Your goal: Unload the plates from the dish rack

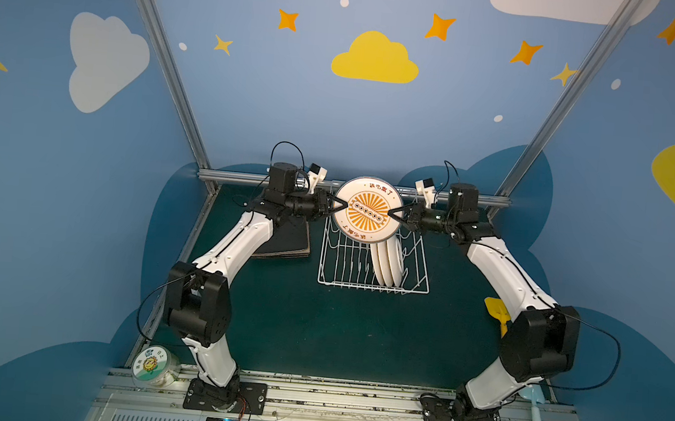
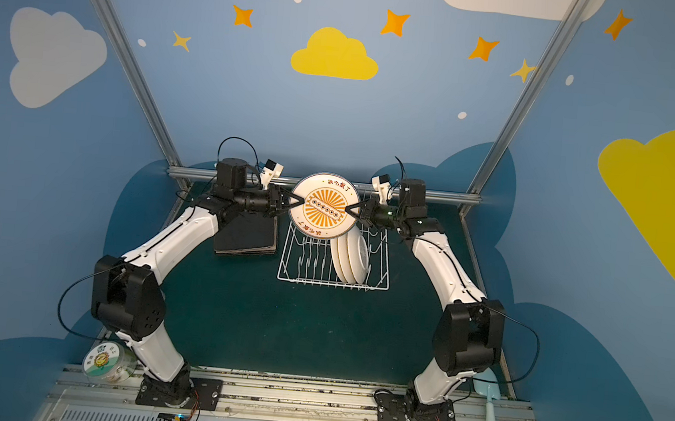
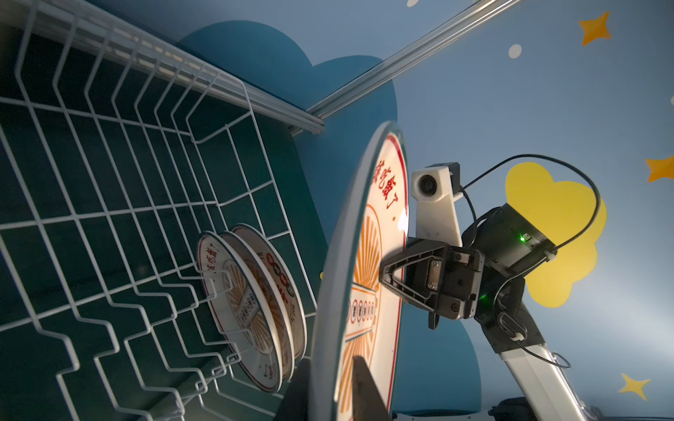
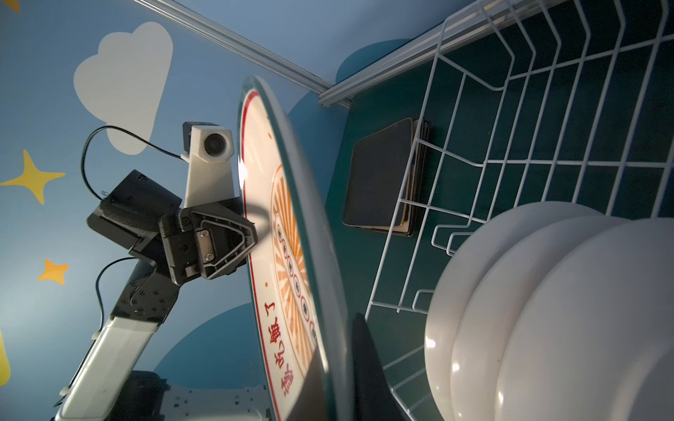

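Up over the back half of the dish rack (image 1: 362, 287), a round cream plate (image 1: 368, 211) is hanging in the air, standing on edge with its printed face toward the front of the rig. Writing first: red Chinese characters arc along the rim at the top and again upside down at the bottom, and the last few look like 吃饭了 to me. The middle is an orange sunburst with a band across it carrying a row of small dark rings. Over at the front left corner, the clear tub (image 1: 155, 366) has a sunflower label with a few characters too small to read. The left pincer (image 1: 344, 206) is nipped narrow on the plate's left edge, one finger (image 3: 364, 393) flat on the printed face and the other behind it. The right pincer (image 1: 390, 213) is clamped tight on the opposite edge, so both have hold of the same plate. Three more round plates (image 1: 385, 261) stand in the rack's tines on its right side, leaning together, plain white backs showing in the right wrist view. Just left of the rack, a thick black-covered book lies on the green mat (image 1: 317, 330). A yellow spatula (image 1: 498, 311) peeks out by the right arm, and a pale blue spatula (image 1: 536, 420) lies at the front right.
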Tool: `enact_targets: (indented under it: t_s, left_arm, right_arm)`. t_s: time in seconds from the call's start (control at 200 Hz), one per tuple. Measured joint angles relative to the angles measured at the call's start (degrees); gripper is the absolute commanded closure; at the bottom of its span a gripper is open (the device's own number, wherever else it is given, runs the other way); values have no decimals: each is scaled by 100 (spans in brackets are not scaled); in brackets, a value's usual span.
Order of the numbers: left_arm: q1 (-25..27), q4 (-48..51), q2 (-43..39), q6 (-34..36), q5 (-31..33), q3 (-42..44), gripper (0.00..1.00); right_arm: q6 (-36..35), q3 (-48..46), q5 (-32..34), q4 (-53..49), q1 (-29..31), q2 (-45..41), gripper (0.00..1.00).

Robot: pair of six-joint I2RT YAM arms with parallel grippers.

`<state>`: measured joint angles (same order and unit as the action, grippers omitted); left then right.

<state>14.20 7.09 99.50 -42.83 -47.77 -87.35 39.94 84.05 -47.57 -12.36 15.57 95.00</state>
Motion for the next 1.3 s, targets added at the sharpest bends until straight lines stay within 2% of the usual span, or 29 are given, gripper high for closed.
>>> enact_targets:
  t_s: [0.105, 0.19, 0.26, 0.35, 0.411, 0.551, 0.621, 0.696, 0.836, 1.061, 1.302]
  left_arm:
    - [2, 136, 0, 39, 138, 2, 97]
    - [9, 245, 0, 96, 249, 7, 97]
    - [9, 264, 0, 101, 260, 7, 97]
    - [9, 293, 0, 94, 284, 9, 97]
    - [7, 306, 0, 70, 267, 37, 97]
    - [-4, 271, -116, -66, 201, 201, 97]
    - [-20, 278, -234, -109, 160, 317, 97]
    - [-37, 319, -396, -109, 127, 442, 97]
    - [-107, 599, -841, -13, 122, 697, 97]
    - [-197, 1585, -1709, 396, 258, 1075, 97]
    - [-221, 2518, -2837, 732, 584, 2002, 97]
  right_arm:
    - [-50, 7, 13, -2, 0, 0, 100]
    - [-109, 15, 83, -46, 4, 0, 100]
    - [-125, 15, 87, -74, 4, 7, 93]
    - [-140, 15, 76, -92, 4, 7, 78]
    - [-125, 15, 57, -76, 4, -11, 59]
    - [-310, -66, 166, -98, 4, -107, 33]
    - [-415, -138, 249, -164, 2, -223, 22]
    - [-557, -205, 328, -238, 0, -389, 16]
    - [-925, -282, 487, -385, 0, -688, 10]
    - [-1738, -791, 743, -584, 17, -1285, 9]
    - [-2640, -1539, 997, -592, 26, -2087, 9]
